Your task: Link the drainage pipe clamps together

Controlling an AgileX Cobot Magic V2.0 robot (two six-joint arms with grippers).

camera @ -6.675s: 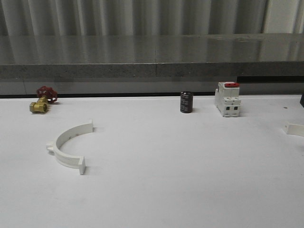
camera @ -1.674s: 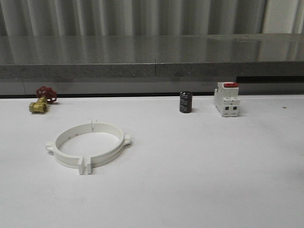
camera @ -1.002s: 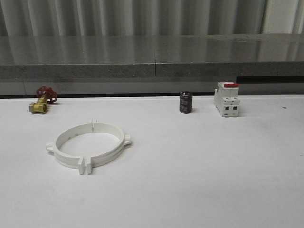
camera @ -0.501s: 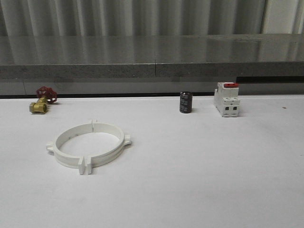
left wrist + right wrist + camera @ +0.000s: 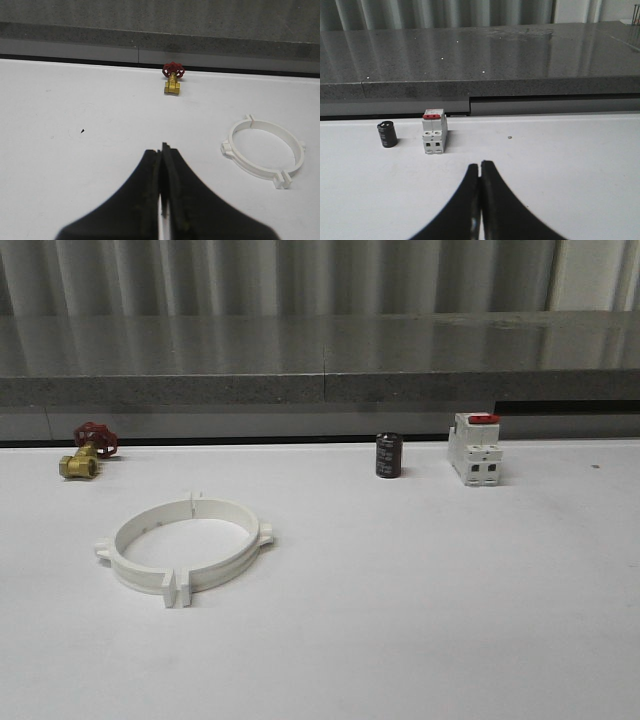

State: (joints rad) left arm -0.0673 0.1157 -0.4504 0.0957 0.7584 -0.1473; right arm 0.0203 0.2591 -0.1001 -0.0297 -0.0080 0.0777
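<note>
Clamps lie flat as one ring, end tabs pointing front and back.

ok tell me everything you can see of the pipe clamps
The drainage pipe clamps are two white, plastic-looking half-rings lying flat on the white table, set end to end as one wide ring. Paired flat tabs meet at the near and far sides, and a small lug sticks out at each outer side. Neither gripper touches them. They sit in front of the brass valve.

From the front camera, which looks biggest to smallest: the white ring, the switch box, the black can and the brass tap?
1. White ring, though it lies nearest.
2. Switch box.
3. Brass tap.
4. Black can.
</note>
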